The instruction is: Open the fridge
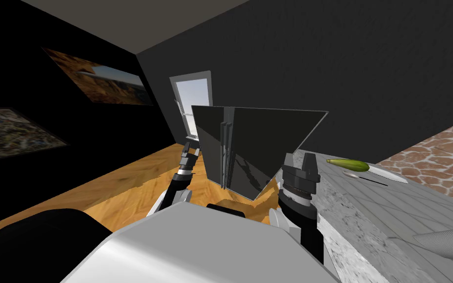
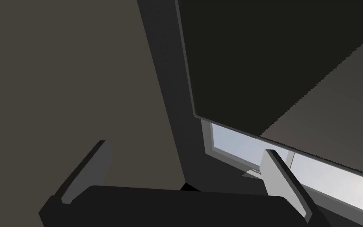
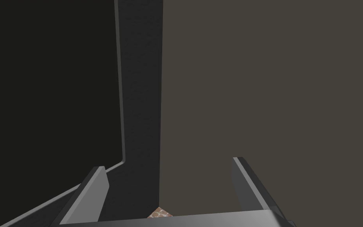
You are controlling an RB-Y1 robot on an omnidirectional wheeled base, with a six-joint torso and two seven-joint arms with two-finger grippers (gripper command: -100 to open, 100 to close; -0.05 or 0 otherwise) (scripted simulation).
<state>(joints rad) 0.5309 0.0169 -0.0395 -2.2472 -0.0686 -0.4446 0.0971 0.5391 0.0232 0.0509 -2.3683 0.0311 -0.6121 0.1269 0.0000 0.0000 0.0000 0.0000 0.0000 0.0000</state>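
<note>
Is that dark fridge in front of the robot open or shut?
Shut. The fridge shows a flat, flush front, its handles side by side at the middle seam; no gap or inside shows.

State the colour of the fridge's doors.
Glossy dark grey, nearly black; the fridge shows best in the head view.

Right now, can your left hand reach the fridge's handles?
Probably not. The left gripper is open, still well short of the fridge, and nothing stands between it and the handles on the front. It points past the fridge's corner, so it must turn first.
</note>
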